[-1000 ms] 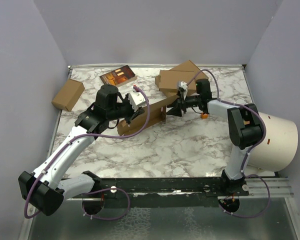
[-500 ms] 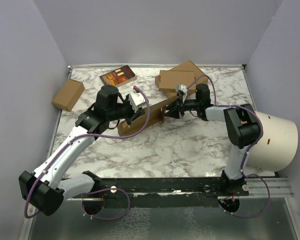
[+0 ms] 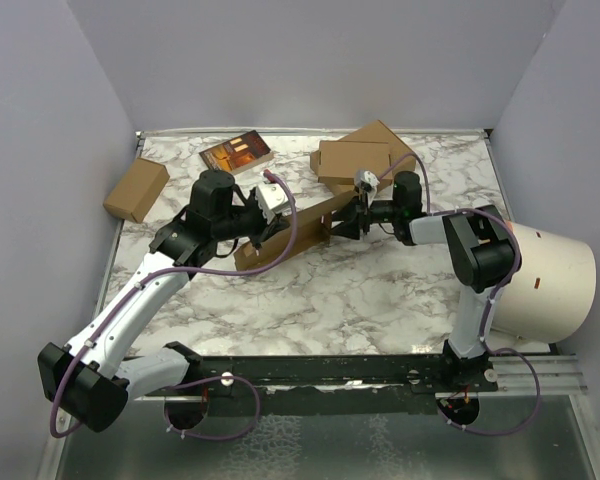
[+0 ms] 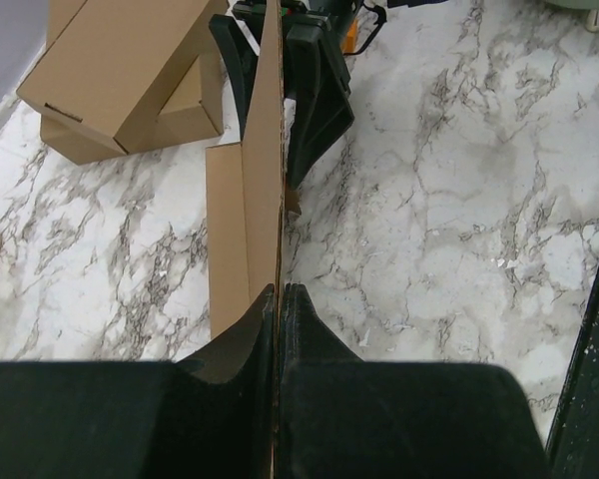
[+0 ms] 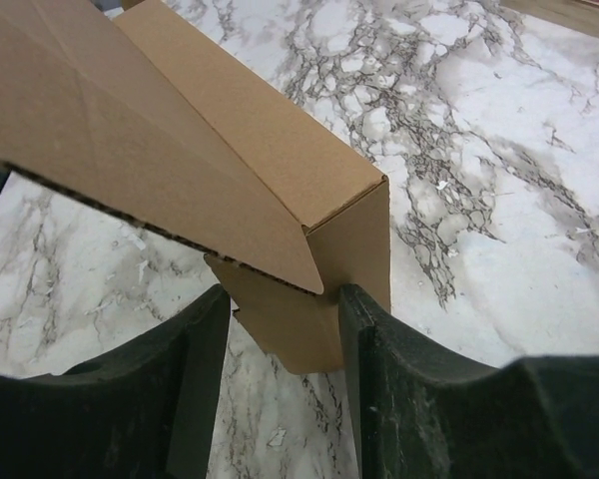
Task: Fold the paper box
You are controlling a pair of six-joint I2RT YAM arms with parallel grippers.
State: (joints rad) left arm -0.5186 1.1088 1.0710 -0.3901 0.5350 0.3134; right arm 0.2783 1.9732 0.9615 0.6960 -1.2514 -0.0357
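The paper box (image 3: 292, 232) is a brown cardboard sheet, partly folded, standing on edge mid-table. My left gripper (image 3: 268, 232) is shut on its upright panel (image 4: 272, 150), which runs edge-on between the fingertips (image 4: 299, 304). My right gripper (image 3: 346, 222) is at the box's right end. In the right wrist view its jaws stand apart, my right gripper (image 5: 283, 309) straddling a rounded end flap (image 5: 299, 324); the right finger (image 5: 369, 339) touches the flap. The folded corner (image 5: 280, 150) of the box rises just beyond. The left wrist view shows the right gripper's fingers (image 4: 314, 90) on either side of the panel.
A stacked pair of folded boxes (image 3: 355, 158) sits at the back right, close behind the right gripper. A small carton (image 3: 136, 189) lies at the left edge, a printed dark card (image 3: 236, 152) at the back. A white cylinder (image 3: 550, 285) stands off the right side.
My right gripper has barely moved, staying at the box's end. My left gripper and the panel it holds have stayed put.
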